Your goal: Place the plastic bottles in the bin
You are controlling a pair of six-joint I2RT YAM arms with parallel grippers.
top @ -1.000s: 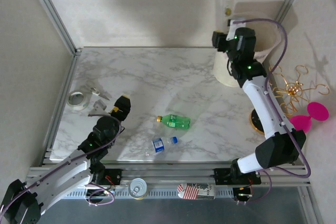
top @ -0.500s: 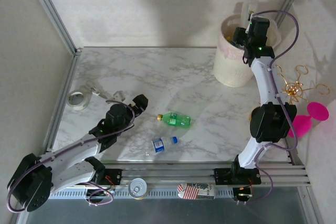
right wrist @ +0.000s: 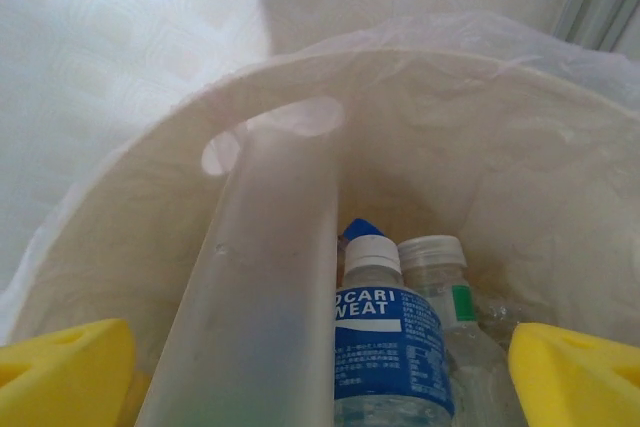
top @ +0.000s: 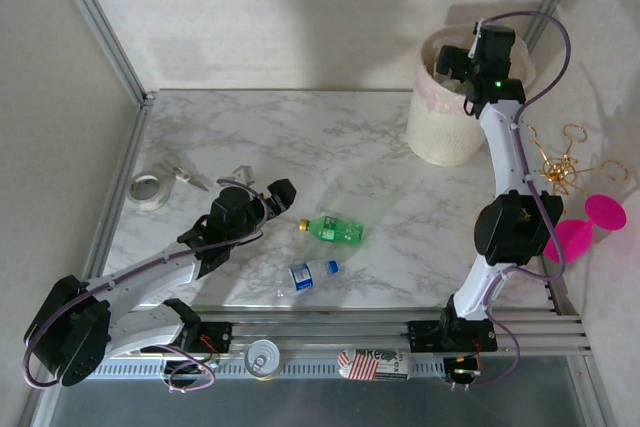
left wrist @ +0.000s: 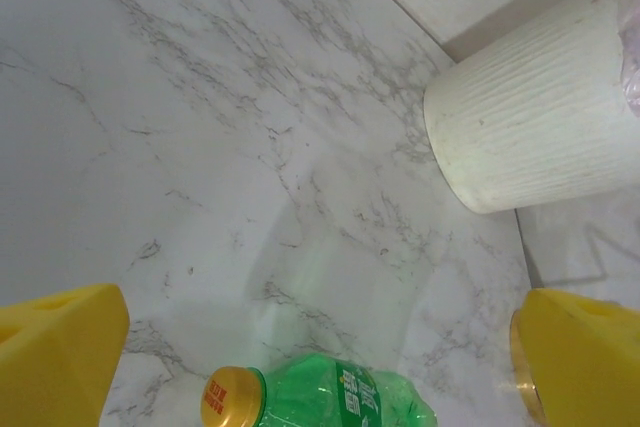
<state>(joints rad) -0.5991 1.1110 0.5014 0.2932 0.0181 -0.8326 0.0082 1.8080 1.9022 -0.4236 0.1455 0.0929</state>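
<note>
A green plastic bottle (top: 335, 232) with a yellow cap is lying on its side on the marble table (top: 300, 137), well apart from the bin (top: 435, 132), to the bin's left and nearer the arm bases. A clear blue-labelled bottle (top: 308, 275) is lying farther from the bin the same way. Inside the bin, a Pocari Sweat bottle (right wrist: 388, 342) is standing upright, a clear white-capped bottle (right wrist: 447, 292) is touching it, and a long frosted bottle (right wrist: 262, 297) is slanting up toward the bin's rim. The right gripper (top: 462, 65) is being held over the bin's mouth, pointed down into it, with the arm stretched up and out almost straight. Its fingers (right wrist: 62, 372) are spread wide, with nothing being gripped. The left gripper (top: 281, 194) is being held low, well left of the bin, with the arm laid out flat over the table and the elbow bent. Its fingers (left wrist: 58, 347) are spread wide, and the green plastic bottle's cap end is seen between them, not being touched.
</note>
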